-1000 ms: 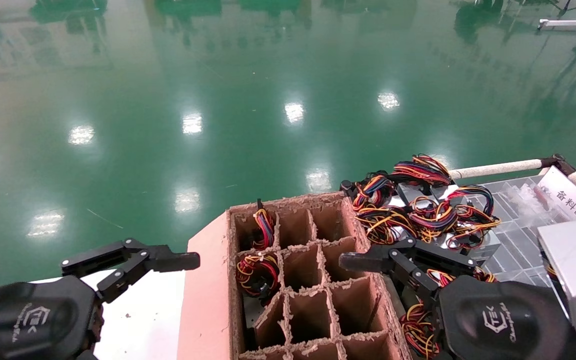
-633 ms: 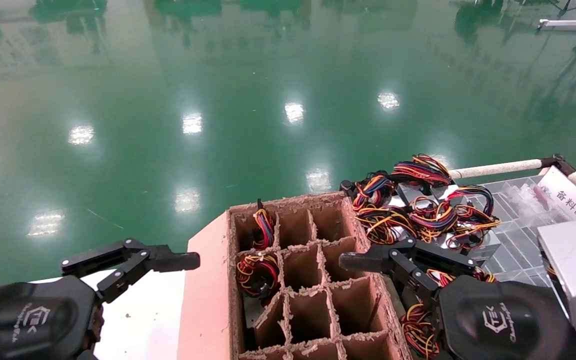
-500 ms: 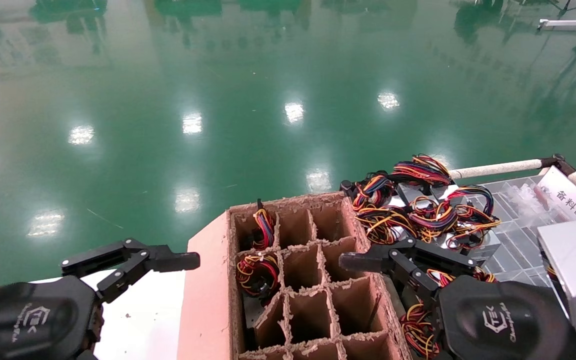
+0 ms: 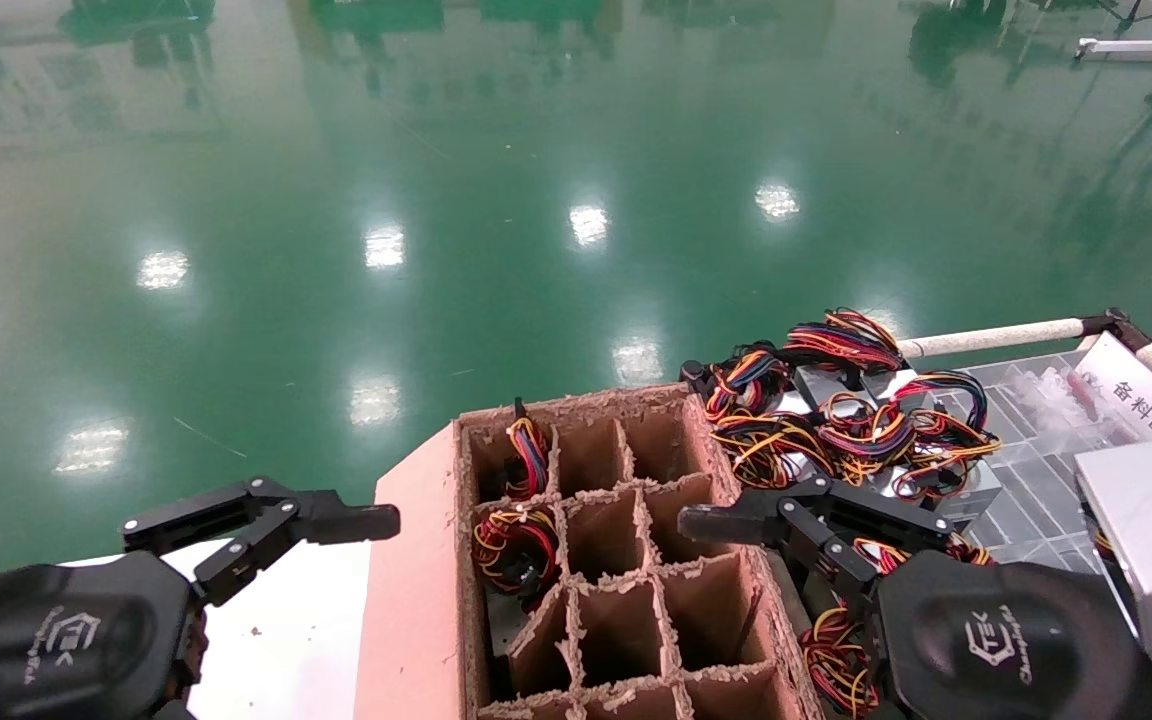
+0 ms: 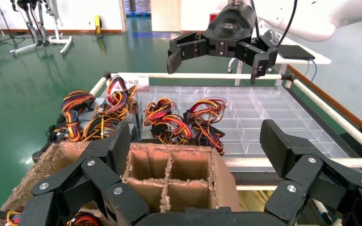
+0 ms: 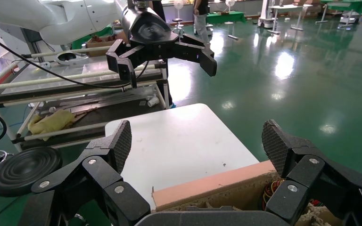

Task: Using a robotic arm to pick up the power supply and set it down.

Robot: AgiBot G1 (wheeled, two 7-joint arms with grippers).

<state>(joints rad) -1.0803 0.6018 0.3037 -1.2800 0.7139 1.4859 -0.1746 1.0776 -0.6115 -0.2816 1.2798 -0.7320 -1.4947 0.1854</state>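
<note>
Several power supplies [image 4: 841, 425], silver-grey boxes with looped red, yellow, orange and black wires, lie piled on a clear tray right of the cardboard box; the left wrist view shows them [image 5: 169, 122] too. Another wire bundle [image 4: 514, 545] sits in a box compartment. My right gripper [image 4: 826, 512] hovers open and empty over the near edge of the pile, beside the box's right wall. My left gripper [image 4: 261, 515] hangs open and empty above the white table, left of the box. Each wrist view shows its own gripper [image 5: 198, 146] [image 6: 197, 143] with the jaws spread wide.
The brown cardboard box [image 4: 416, 600] has a grid of compartments; a far-left one holds a unit with blue and purple wires [image 4: 528, 455]. The clear divided tray [image 4: 1036, 470] has a white rail [image 4: 996, 337] and a label card [image 4: 1146, 400]. White table [image 4: 286, 640] lies left; green floor beyond.
</note>
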